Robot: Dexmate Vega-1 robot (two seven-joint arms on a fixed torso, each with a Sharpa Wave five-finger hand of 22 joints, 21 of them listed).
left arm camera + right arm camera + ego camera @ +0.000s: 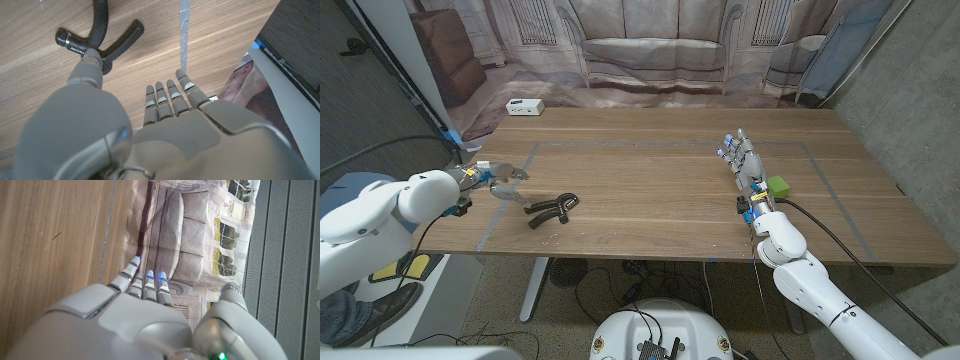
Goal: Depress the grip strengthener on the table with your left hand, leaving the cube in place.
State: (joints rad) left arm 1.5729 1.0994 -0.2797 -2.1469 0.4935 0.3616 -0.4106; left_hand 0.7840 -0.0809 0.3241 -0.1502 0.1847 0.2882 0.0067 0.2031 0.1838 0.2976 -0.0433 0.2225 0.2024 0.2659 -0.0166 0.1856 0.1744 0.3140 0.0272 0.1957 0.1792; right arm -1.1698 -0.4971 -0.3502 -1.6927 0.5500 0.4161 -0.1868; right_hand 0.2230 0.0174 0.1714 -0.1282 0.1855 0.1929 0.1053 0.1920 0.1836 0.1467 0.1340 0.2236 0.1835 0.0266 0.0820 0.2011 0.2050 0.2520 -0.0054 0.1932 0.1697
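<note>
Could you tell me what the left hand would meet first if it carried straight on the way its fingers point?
Probably the black V-shaped grip strengthener: the left hand points toward it across the wooden table, though depth is unclear.

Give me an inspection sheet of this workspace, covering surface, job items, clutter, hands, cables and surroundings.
Surface: wooden table with grey tape lines.
Job's things: black grip strengthener lies near the left front edge; green cube sits beside the right hand.
Clutter: small white box at the far left corner.
Hands: left hand open, close beside the strengthener, not holding it; right hand open, fingers extended.
Cables: black cable along the right arm.
Surroundings: printed sofa backdrop behind the table.
</note>
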